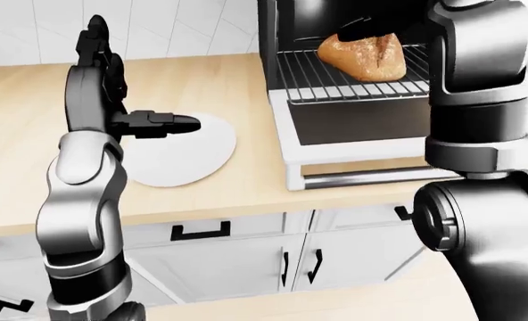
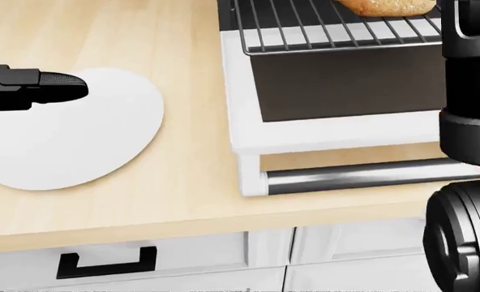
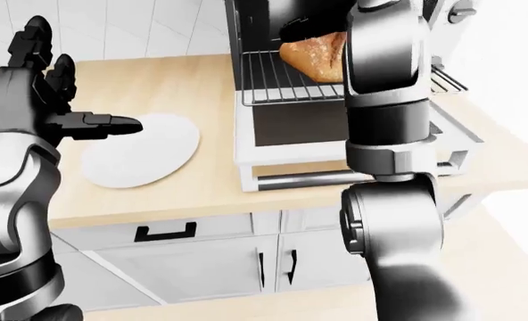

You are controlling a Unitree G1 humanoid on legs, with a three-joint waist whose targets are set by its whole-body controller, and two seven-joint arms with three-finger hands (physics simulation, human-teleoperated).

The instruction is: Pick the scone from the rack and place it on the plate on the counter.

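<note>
The scone (image 1: 364,55), golden brown and lumpy, lies on the wire rack (image 1: 335,81) inside the open toaster oven. My right hand (image 1: 361,28) reaches into the oven, its dark fingers spread just over the scone's top; the forearm hides most of the hand. The round white plate (image 2: 70,137) lies flat on the wooden counter, left of the oven. My left hand (image 3: 77,93) hovers open above the plate's left part, with one finger (image 2: 53,85) pointing right over it. Nothing is on the plate.
The oven's door (image 2: 345,131) hangs open and flat toward me, its steel handle (image 2: 362,173) near the counter's edge (image 2: 143,225). White drawers with black handles (image 2: 106,261) sit below. My right forearm (image 2: 471,79) fills the head view's right edge.
</note>
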